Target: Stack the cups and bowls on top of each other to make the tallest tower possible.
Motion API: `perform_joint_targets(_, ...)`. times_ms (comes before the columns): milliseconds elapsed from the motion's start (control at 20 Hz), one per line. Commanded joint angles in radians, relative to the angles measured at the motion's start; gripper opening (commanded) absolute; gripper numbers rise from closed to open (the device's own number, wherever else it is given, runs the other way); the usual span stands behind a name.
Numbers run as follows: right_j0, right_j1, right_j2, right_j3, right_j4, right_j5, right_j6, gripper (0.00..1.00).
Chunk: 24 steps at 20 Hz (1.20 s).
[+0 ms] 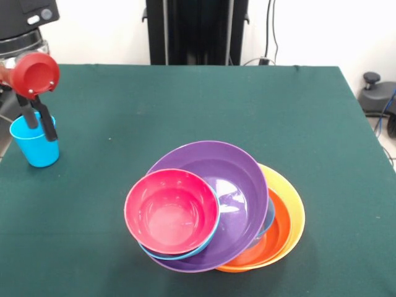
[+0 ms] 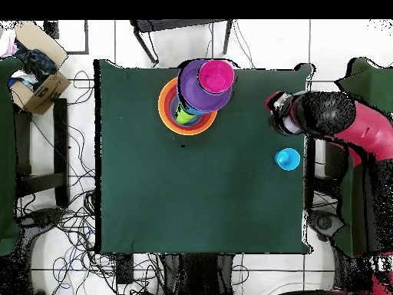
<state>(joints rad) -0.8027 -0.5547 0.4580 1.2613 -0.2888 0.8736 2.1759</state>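
The tower stands at the front middle of the green table point(image 1: 185, 105). Its pink-red bowl point(image 1: 172, 210) tilts on top of a blue bowl point(image 1: 179, 252), inside the purple bowl point(image 1: 232, 179), over a red-orange bowl point(image 1: 275, 238) and an orange bowl point(image 1: 297, 210). From overhead the tower point(image 2: 201, 88) shows the lime green cup point(image 2: 183, 115) under the purple bowl. The light blue cup point(image 1: 35, 147) stands upright near the table's left edge. My gripper point(image 1: 38, 124) is open, its fingers high above the table, off to the side of the cup. The cup also shows overhead point(image 2: 287, 159).
A black structure point(image 1: 197, 31) stands behind the far table edge. The red arm point(image 2: 338, 123) reaches in over the table's side beside the blue cup. A cardboard box point(image 2: 38, 81) sits off the table on the opposite side.
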Motion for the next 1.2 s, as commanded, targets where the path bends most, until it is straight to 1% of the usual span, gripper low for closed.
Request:
perform_joint_targets(50, -0.023, -0.007, 0.038, 0.094, -0.077, 0.006, -0.267, 1.00)
perform_joint_targets(250, -0.035, 0.018, 0.040, 0.115, -0.094, -0.034, -0.264, 1.00)
perform_joint_targets(400, -0.043, 0.020, 0.038, 0.132, -0.105, -0.054, -0.258, 1.00)
perform_joint_targets(800, -0.053, 0.049, 0.059, 0.146, -0.115, -0.087, -0.246, 1.00)
perform_joint_targets(1050, -0.052, 0.043, 0.063, 0.154, -0.118, -0.090, -0.228, 1.00)
perform_joint_targets(1200, -0.054, 0.055, 0.062, 0.152, -0.125, -0.096, -0.226, 1.00)
